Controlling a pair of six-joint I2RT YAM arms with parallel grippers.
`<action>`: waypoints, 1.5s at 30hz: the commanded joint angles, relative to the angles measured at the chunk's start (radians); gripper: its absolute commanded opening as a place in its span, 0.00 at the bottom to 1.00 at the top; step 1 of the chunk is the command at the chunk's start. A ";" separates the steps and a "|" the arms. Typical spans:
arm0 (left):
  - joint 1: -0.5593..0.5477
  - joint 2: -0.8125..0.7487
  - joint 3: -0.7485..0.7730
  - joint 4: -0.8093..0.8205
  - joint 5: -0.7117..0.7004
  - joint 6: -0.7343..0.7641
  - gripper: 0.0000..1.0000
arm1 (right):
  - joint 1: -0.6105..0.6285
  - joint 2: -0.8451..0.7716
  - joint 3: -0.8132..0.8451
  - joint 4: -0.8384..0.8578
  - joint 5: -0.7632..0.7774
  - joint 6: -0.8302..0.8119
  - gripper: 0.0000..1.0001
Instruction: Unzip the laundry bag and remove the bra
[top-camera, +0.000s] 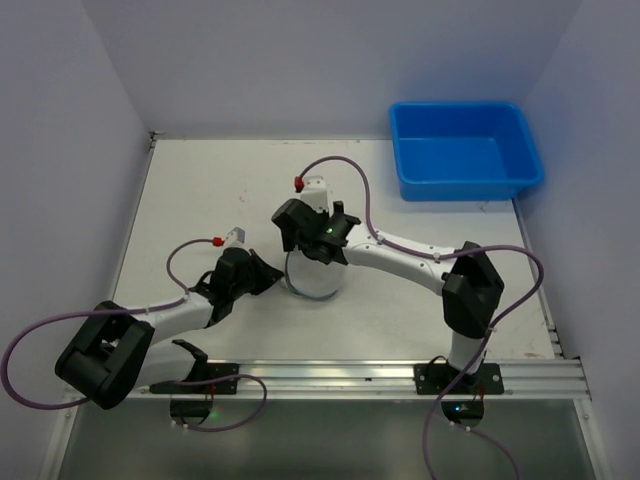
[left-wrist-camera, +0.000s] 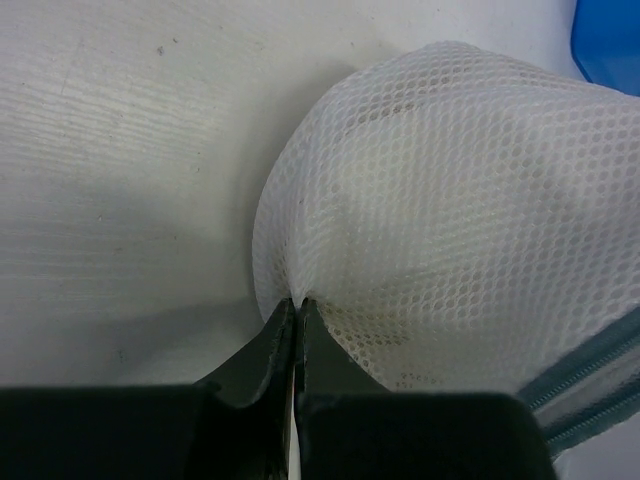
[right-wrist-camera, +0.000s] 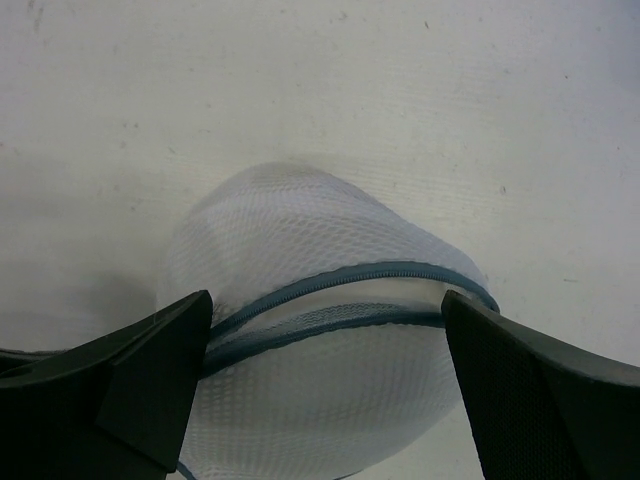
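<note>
A small, round, drum-shaped laundry bag (top-camera: 313, 282) of translucent white mesh sits near the middle of the pale grey surface (top-camera: 200, 200). From above it looks nearly circular, so no long axis stands out. In the right wrist view its domed side bulges toward 12 o'clock. A grey-teal zipper (right-wrist-camera: 350, 272) crosses it in a shallow arc from 9 o'clock to 3 o'clock, and the stretch in view looks open. The mesh is a fine honeycomb, puffed and smooth apart from a crease at its 9 o'clock edge, and what lies inside cannot be made out through it. The left hand (left-wrist-camera: 298, 305) reaches in from the bag's 8 o'clock side, its fingers pressed together on a small pinch of mesh at that crease. The right hand (right-wrist-camera: 325, 300) hangs over the bag with its fingers spread wide, one on each side of the zipper arc, holding nothing. Whether they touch the mesh cannot be told. A rectangular blue plastic bin (top-camera: 465, 186) stands well apart at 1 o'clock from the bag.
</note>
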 joint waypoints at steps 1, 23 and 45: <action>-0.006 -0.006 -0.017 -0.010 -0.058 -0.028 0.00 | 0.002 -0.075 -0.071 -0.018 0.012 0.049 0.99; -0.006 0.006 0.000 -0.030 -0.043 -0.046 0.00 | -0.073 -0.747 -0.745 -0.013 -0.119 0.161 0.99; -0.006 -0.077 -0.003 -0.066 -0.028 -0.054 0.00 | -0.171 -0.447 -0.640 0.648 -0.505 0.006 0.81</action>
